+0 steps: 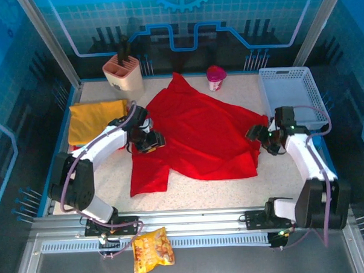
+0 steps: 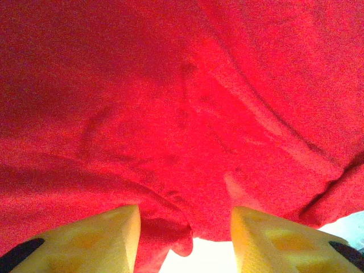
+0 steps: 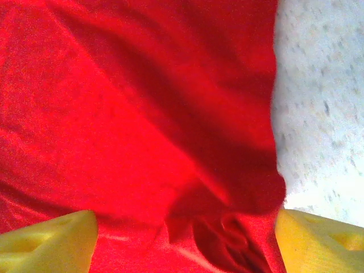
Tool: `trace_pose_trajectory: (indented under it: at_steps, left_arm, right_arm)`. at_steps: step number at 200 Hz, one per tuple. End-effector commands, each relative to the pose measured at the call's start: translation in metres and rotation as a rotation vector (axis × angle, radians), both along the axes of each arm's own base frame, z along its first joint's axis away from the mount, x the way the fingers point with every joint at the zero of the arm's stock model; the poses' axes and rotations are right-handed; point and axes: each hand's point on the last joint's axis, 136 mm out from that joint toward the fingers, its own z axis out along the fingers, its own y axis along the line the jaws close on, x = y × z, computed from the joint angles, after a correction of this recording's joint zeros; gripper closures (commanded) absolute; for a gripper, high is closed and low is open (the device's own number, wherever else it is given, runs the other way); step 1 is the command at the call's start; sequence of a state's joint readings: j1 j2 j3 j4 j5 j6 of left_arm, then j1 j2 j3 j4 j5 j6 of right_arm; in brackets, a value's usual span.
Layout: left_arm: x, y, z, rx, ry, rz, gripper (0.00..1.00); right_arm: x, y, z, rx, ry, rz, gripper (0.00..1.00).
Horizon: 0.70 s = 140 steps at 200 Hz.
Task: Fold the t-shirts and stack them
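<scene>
My left gripper (image 2: 185,242) has its yellow pads (image 2: 108,239) spread apart. A rolled hem of the red t-shirt (image 2: 182,114) lies loose between them, not pinched. My right gripper (image 3: 185,244) is likewise spread wide over a bunched corner at the bottom of its frame, with bare table (image 3: 324,85) at the right. To fold cleanly, I judge both should close on one edge layer and lift together. From above, the shirt sprawls rumpled across the centre, and the mustard yellow t-shirt (image 1: 95,119) lies folded at left. The wrist views give the hem wrinkles instead.
</scene>
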<state>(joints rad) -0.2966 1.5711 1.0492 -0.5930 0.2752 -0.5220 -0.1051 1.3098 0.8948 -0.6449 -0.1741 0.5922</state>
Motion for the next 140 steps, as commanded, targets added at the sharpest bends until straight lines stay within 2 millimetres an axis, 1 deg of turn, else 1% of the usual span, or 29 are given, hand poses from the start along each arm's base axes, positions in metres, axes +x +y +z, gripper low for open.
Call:
trace_pose_trajectory:
  at_steps: [1, 19, 37, 53, 62, 80, 100, 113, 130, 140]
  left_arm:
    - [0.003, 0.014, -0.008, 0.021, 0.022, -0.001, 0.54]
    - [-0.003, 0.026, -0.016, 0.037, 0.041, 0.024, 0.53]
    - [-0.013, 0.029, -0.025, 0.041, 0.072, 0.027, 0.53]
    - [-0.025, 0.03, -0.034, 0.033, 0.103, 0.037, 0.53]
    - [-0.033, 0.032, -0.041, 0.042, 0.125, 0.045, 0.53]
    - [-0.047, 0.038, -0.052, 0.057, 0.149, 0.062, 0.53]
    - [-0.061, 0.045, -0.062, 0.092, 0.193, 0.072, 0.53]
    - [-0.07, 0.05, -0.067, 0.114, 0.217, 0.087, 0.53]
    - [-0.079, 0.051, -0.071, 0.107, 0.238, 0.112, 0.54]
    - [-0.085, 0.052, -0.072, 0.104, 0.255, 0.12, 0.54]
  right_arm:
    - [0.04, 0.007, -0.005, -0.005, -0.031, 0.079, 0.18]
    - [0.064, 0.015, -0.024, 0.027, 0.022, 0.115, 0.18]
    - [0.083, 0.019, -0.043, 0.015, 0.067, 0.133, 0.19]
    - [0.097, 0.025, -0.059, -0.004, 0.106, 0.157, 0.19]
    - [0.104, 0.027, -0.064, -0.01, 0.124, 0.167, 0.19]
    - [0.117, 0.028, -0.078, -0.022, 0.171, 0.174, 0.2]
    - [0.136, 0.024, -0.085, -0.055, 0.195, 0.177, 0.2]
    - [0.153, 0.02, -0.087, -0.083, 0.19, 0.17, 0.2]
    - [0.172, 0.013, -0.09, -0.104, 0.21, 0.164, 0.21]
    - [0.185, 0.015, -0.089, -0.107, 0.199, 0.171, 0.21]
